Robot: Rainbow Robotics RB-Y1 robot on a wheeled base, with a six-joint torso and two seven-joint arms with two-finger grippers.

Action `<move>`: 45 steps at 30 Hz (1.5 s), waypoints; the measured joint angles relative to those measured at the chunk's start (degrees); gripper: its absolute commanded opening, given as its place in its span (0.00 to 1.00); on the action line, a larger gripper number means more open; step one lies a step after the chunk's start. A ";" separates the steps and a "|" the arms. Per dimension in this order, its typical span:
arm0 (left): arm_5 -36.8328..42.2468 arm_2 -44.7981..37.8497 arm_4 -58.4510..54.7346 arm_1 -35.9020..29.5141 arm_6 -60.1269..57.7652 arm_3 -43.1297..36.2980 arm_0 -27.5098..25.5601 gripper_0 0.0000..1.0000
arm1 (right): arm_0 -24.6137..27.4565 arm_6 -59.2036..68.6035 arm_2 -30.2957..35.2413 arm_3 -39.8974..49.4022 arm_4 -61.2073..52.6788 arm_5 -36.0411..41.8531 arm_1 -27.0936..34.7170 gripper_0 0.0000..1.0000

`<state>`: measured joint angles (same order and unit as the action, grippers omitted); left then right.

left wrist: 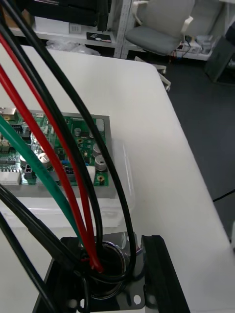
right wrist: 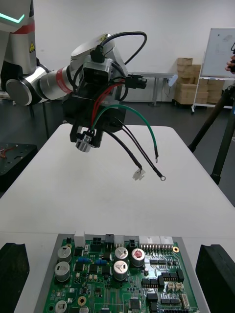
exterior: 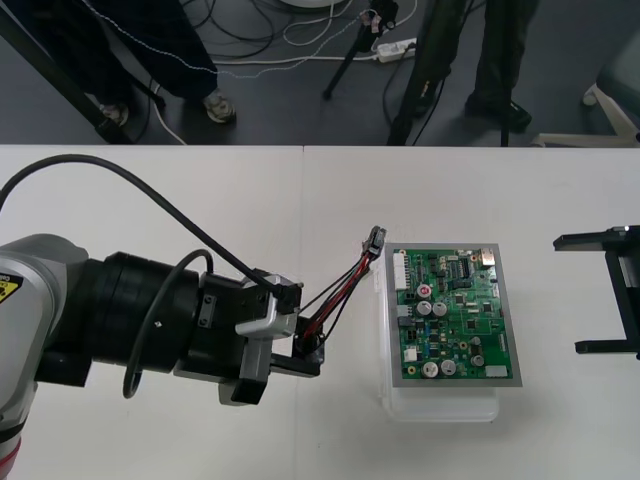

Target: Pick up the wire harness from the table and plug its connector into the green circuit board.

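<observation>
My left gripper [exterior: 308, 352] hangs above the table just left of the green circuit board [exterior: 455, 315], shut on the wire harness's round metal socket [exterior: 312, 345]. Red and black wires [exterior: 340, 290] rise from it to the small black plug [exterior: 376, 240], which floats near the board's far left corner, not in the board. In the right wrist view the socket [right wrist: 84, 142] hangs under the left gripper, the plug [right wrist: 137, 81] sticks out sideways, and loose wire ends [right wrist: 159, 173] dangle. In the left wrist view the socket [left wrist: 110, 266] sits between my fingers. My right gripper [exterior: 568, 295] waits open at the right edge.
The board rests on a white base [exterior: 440, 405] right of the table's middle. Its near edge shows between the right gripper's spread fingers [right wrist: 215, 274] as board [right wrist: 117, 279]. Open table lies beyond the board and to the left. Dark floor with cables runs past the far edge.
</observation>
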<state>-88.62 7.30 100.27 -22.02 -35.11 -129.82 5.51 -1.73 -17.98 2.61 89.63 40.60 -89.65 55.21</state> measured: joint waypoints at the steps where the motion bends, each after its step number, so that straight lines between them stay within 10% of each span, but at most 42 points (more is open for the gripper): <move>1: 0.00 0.00 -0.02 0.01 -1.77 -0.68 -0.50 0.00 | -0.09 0.00 0.00 0.02 0.00 0.00 0.00 1.00; 21: -0.01 -2.83 -6.44 3.78 -8.21 -4.06 -11.17 0.00 | -9.69 3.80 -7.53 1.12 1.15 0.00 0.25 1.00; 45: -0.02 -4.07 -25.44 4.49 -28.33 -4.15 -6.45 0.00 | -22.26 7.40 -23.82 -2.72 -7.11 2.03 0.51 1.00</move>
<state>-88.64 3.23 74.83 -17.53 -63.44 -133.96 -0.94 -23.99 -10.58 -21.22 86.90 33.49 -87.62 55.71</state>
